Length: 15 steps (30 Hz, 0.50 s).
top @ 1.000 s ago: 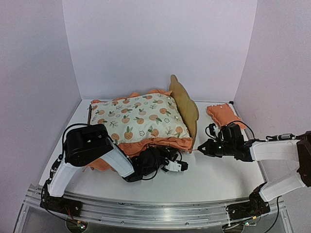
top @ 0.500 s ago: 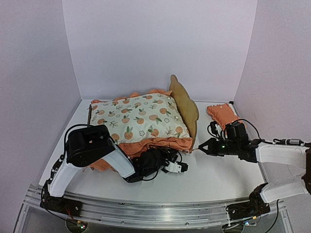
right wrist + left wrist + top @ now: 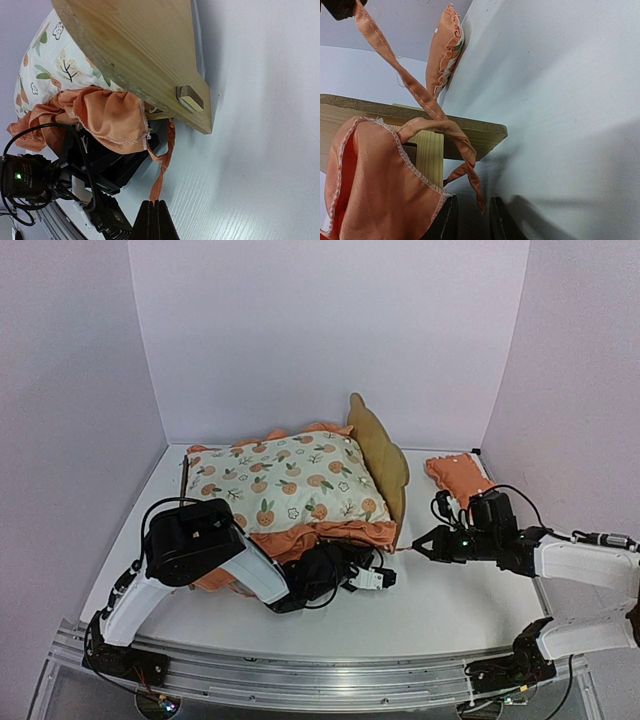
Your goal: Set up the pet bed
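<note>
White table, lilac walls | pet bed at middle | left pincer narrowly parted | right pincer clenched

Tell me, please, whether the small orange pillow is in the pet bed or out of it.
Out: the small orange pillow lies on the table, right of the pet bed, outside its wooden frame.

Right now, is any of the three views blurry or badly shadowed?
Top external: even, soft light, all sharp. Left wrist: dark shadows on the table by the pet bed rail; no glare. Right wrist: sharp, with a faint shadow along the bed.
</note>
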Each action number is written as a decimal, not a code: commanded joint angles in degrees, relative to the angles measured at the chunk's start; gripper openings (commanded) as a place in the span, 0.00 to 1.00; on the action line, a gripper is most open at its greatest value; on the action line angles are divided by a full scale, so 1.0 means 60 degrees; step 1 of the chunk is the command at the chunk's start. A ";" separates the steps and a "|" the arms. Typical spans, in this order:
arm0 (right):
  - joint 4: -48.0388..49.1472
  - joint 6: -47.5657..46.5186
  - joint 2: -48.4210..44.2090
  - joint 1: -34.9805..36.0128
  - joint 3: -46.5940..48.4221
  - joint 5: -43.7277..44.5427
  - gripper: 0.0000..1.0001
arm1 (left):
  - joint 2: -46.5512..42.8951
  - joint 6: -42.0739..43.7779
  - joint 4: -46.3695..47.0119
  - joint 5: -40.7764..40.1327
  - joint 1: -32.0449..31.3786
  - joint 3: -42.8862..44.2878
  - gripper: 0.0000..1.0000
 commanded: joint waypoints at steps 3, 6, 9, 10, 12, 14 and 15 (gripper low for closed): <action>-0.0215 -0.0160 -0.0344 -0.0008 0.0350 -0.0201 0.00 | 0.0520 0.0205 0.0637 -0.0486 0.0107 0.0578 0.23; -0.0203 -0.0116 -0.0300 -0.0008 0.0339 -0.0264 0.00 | 0.0582 0.0316 0.0856 -0.0420 0.0111 0.0618 0.24; -0.0202 -0.0095 -0.0234 -0.0016 0.0337 -0.0319 0.00 | 0.0698 0.0314 0.0738 -0.0361 0.0106 0.0709 0.26; -0.0202 -0.0091 -0.0202 -0.0014 0.0346 -0.0354 0.00 | 0.0739 0.0299 0.0727 -0.0380 0.0106 0.0762 0.26; -0.0190 -0.0086 -0.0160 -0.0009 0.0360 -0.0390 0.00 | 0.0837 0.0240 0.0647 -0.0401 0.0109 0.0915 0.24; -0.0197 -0.0096 -0.0143 -0.0010 0.0384 -0.0431 0.00 | 0.0939 0.0244 0.0584 -0.0402 0.0118 0.1102 0.22; -0.0200 -0.0099 -0.0150 -0.0011 0.0392 -0.0445 0.00 | 0.1011 0.0278 0.0576 -0.0407 0.0126 0.1194 0.22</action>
